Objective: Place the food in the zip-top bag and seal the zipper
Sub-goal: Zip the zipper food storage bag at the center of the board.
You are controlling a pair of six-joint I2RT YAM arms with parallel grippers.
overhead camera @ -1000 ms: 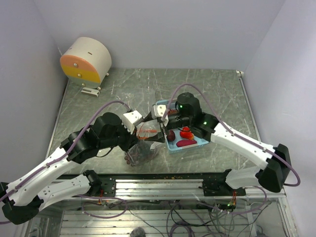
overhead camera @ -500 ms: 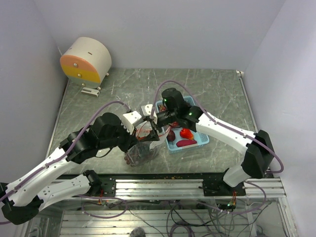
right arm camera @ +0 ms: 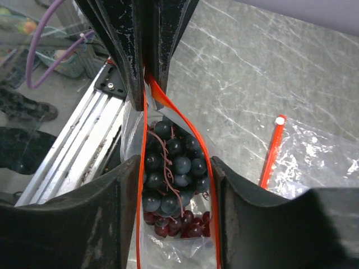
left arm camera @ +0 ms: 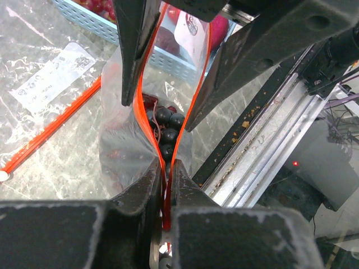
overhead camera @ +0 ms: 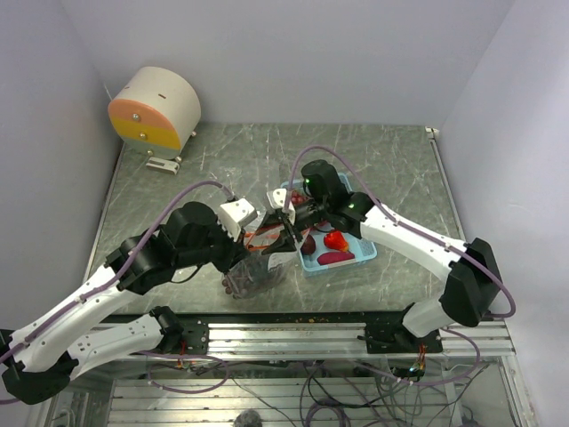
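**A:** Where is the zip-top bag, and what holds it?

**B:** It hangs mouth-up near the middle of the bench's near edge, just left of a light blue tray. Whether its bottom rests on the bench, I cannot tell. The left pincer is clamped narrow on 1 end of the orange-red zipper. The right pincer stands wide, with 1 finger on each side of the gaping mouth.

**A:** How will it handle?

**B:** Probably limp and slippery. It is thin, crinkly film, dragged down by the dark grape clusters inside. Grapes bruise, so squeeze the strip, never the belly. The zipper looks the stiffest part and the best hold. Sealing likely means pressing both strips together beside the left pincer, then running along.

**A:** What does each view add?

**B:** Only the top view places the bag on the bench. It also shows red fruits lying in the tray, though filling looks finished. It hides the left pincer's gap. The left wrist view shows its own clamp on the strip. The right wrist view looks straight down the mouth at the grapes. Both wrist views show another flat bag lying on the bench.
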